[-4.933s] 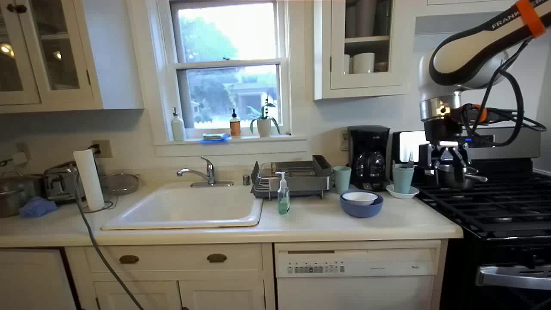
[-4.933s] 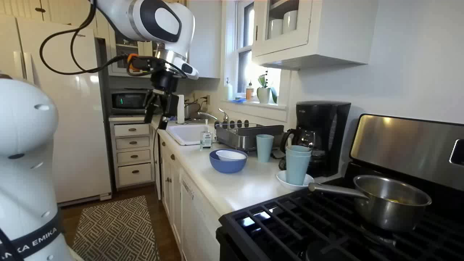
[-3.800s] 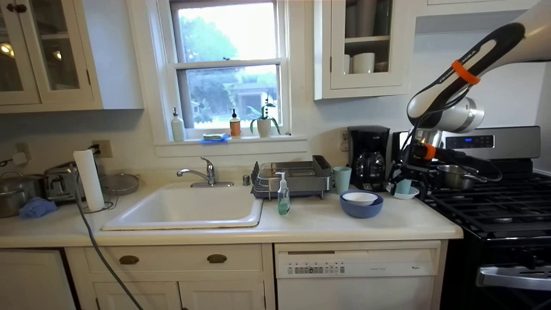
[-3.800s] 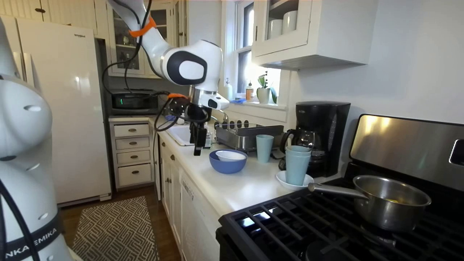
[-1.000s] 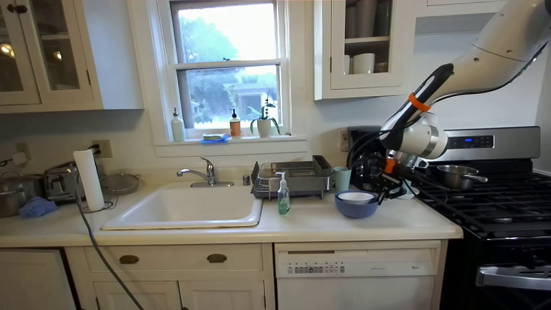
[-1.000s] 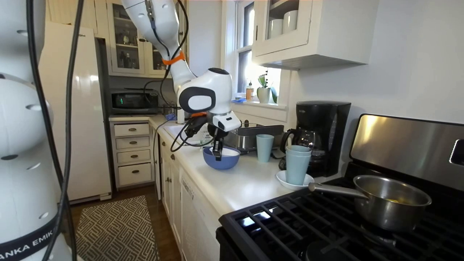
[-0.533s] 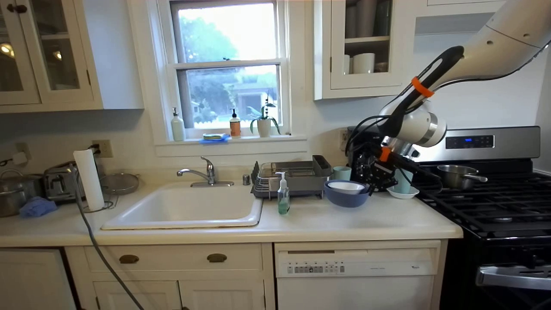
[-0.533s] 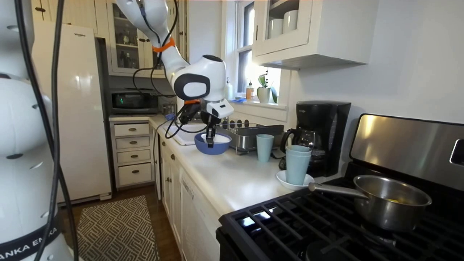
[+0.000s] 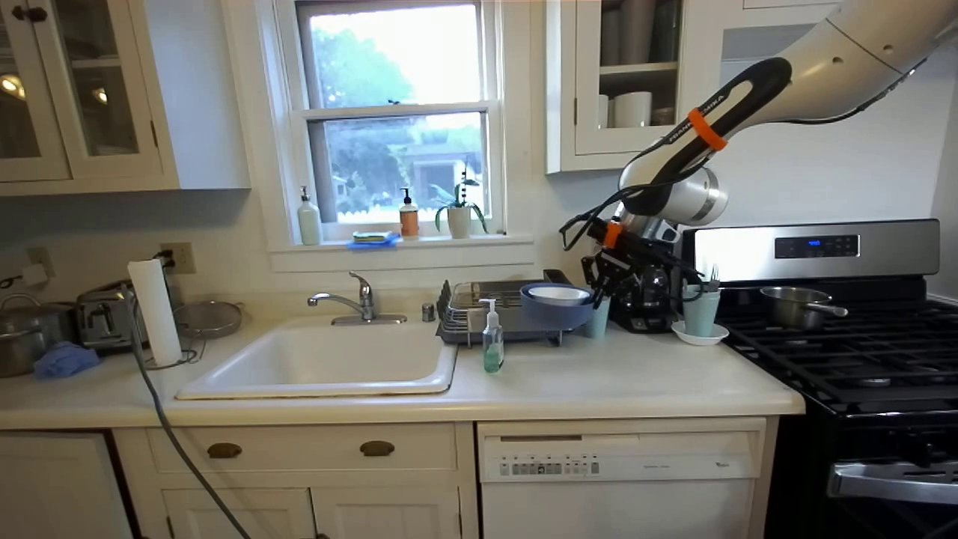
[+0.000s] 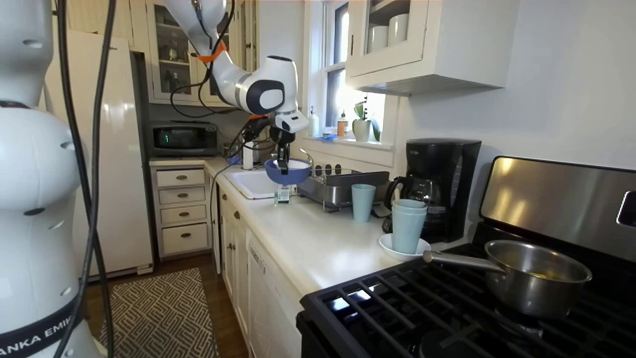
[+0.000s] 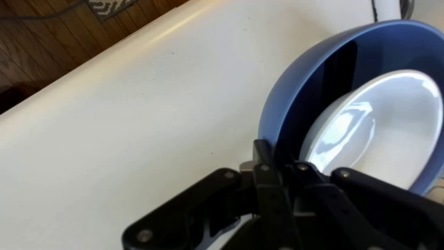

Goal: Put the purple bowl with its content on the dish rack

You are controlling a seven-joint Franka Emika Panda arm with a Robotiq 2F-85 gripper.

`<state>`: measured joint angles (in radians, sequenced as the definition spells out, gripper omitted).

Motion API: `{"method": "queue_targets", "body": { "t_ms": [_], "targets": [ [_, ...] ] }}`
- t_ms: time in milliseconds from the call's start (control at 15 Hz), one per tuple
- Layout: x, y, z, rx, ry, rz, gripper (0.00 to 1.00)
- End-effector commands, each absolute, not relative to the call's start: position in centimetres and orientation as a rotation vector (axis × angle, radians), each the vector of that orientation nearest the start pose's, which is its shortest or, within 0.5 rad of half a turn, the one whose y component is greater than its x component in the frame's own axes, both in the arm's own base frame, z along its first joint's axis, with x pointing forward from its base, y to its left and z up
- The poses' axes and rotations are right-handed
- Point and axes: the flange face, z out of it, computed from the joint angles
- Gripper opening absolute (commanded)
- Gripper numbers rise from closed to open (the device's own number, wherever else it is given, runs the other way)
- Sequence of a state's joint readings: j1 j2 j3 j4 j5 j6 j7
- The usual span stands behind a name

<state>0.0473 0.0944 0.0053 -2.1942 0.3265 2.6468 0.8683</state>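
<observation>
The purple bowl hangs above the counter, with a small white bowl lying inside it. My gripper is shut on the purple bowl's rim, one finger outside the wall and one inside. In an exterior view the gripper holds the rim's side nearest the coffee maker. Seen there, the bowl overlaps the right front of the dark grey dish rack. From the opposite angle the raised bowl appears in front of and left of the dish rack, above the soap bottle.
A clear soap bottle stands in front of the rack, beside the white sink. A teal cup stands at the rack's end, near the black coffee maker. Stacked teal cups sit on a white dish by the stove.
Seconds ago my open gripper was away from the bowl. Within the last second, the gripped bowl has risen off the counter and moved toward the rack, the white bowl riding inside.
</observation>
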Motion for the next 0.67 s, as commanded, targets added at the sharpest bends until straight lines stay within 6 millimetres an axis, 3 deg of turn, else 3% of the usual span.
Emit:
{"method": "queue_targets", "body": {
  "t_ms": [0,333,600],
  "targets": [
    [62.5,4.1,41.2,-2.324,1.525,-0.353,0.05],
    [68.7,4.8,43.5,-2.201,1.705,-0.452,0.05],
    [72.7,4.3,43.6,-2.169,1.817,-0.476,0.04]
  ]
}}
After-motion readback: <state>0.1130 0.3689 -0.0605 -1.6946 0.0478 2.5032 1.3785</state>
